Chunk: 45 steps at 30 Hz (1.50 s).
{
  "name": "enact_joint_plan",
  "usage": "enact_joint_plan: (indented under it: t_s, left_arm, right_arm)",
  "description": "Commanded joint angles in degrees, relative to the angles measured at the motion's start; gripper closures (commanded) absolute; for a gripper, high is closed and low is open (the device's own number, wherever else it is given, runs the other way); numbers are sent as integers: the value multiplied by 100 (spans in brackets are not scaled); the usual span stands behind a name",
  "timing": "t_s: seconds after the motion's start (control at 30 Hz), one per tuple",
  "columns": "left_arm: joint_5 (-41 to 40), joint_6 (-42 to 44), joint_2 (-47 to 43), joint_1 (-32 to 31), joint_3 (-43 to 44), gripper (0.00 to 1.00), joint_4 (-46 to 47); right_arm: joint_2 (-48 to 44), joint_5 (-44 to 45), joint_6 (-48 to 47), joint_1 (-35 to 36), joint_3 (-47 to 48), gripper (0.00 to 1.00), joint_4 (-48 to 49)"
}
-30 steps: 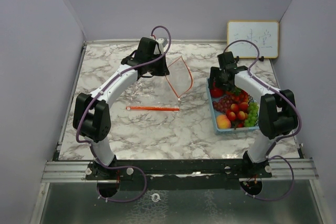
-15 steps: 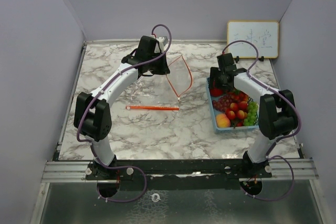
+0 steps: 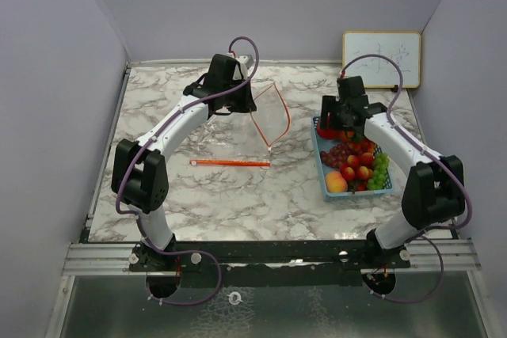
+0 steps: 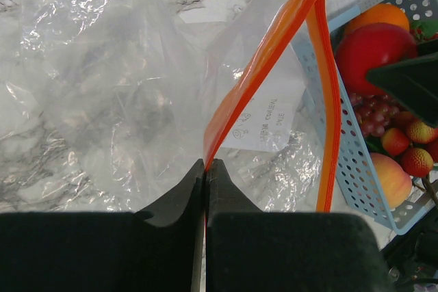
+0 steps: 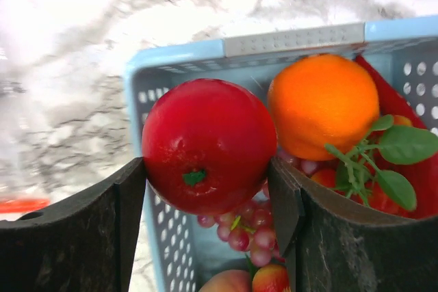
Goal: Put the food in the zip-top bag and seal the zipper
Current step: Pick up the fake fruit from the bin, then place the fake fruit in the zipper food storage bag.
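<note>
My left gripper point(image 4: 206, 163) is shut on the orange zipper strip point(image 4: 263, 59) of the clear zip-top bag point(image 3: 271, 116), holding one side of the mouth up; the other strip point(image 3: 230, 163) lies on the table. My right gripper point(image 5: 209, 169) is shut on the red tomato point(image 5: 209, 145) and holds it just above the light-blue basket point(image 5: 178, 56); it also shows in the top view point(image 3: 341, 128). In the basket lie an orange point(image 5: 323, 104), purple grapes point(image 5: 250, 230), a peach point(image 3: 337, 183), small red fruits point(image 3: 356, 172) and green grapes point(image 3: 382, 170).
The basket point(image 3: 320, 159) stands at the right of the marble table, right of the bag. A small whiteboard point(image 3: 381, 58) leans against the back wall at the right. Grey walls close in the table on three sides.
My right gripper has risen over the basket's far end with the tomato. The left arm and the bag have stayed put.
</note>
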Motion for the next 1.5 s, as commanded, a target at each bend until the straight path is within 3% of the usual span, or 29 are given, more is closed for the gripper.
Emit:
enact_joint_plan:
  t_s: [0.0,0.3,0.5,0.73,0.93,1.0,1.03,1.2,1.37,1.47]
  left_arm:
    - [153,40,-52,-12,17,100,28]
    - [341,-143,97,-18,97,100,134]
    - [435,-197,141,-25,161,100,142]
    - [467,-175,143,-22,318,100,19]
    - [679,-289,147,-21,442,100,31]
    - [788,-371,171,-28,421,100,109]
    - [814,-410,191,-29,409,100,145]
    - [858,-454,240,-28,420,100,217]
    - [797,-436,204,-22,498,100,146]
    - [797,-422,134,-21,499,100,143]
  right_arm:
    - [-797,-797,-316,0,390,75,-98]
    - [-1081,-3882,-177,210,1013,75,878]
    - [-567,-4439,52,677,1089,75,1544]
    - [4,-3432,136,739,1124,64,1323]
    - [96,-3187,-114,734,1305,33,1107]
    - [36,-3129,-130,732,1353,4,1098]
    - [-22,-3078,-135,738,1378,0,1098]
    - [-295,-2621,-264,735,1557,1,732]
    - [-464,-844,24,578,1623,1,-357]
    - [-374,-319,289,-38,1362,1,-1085]
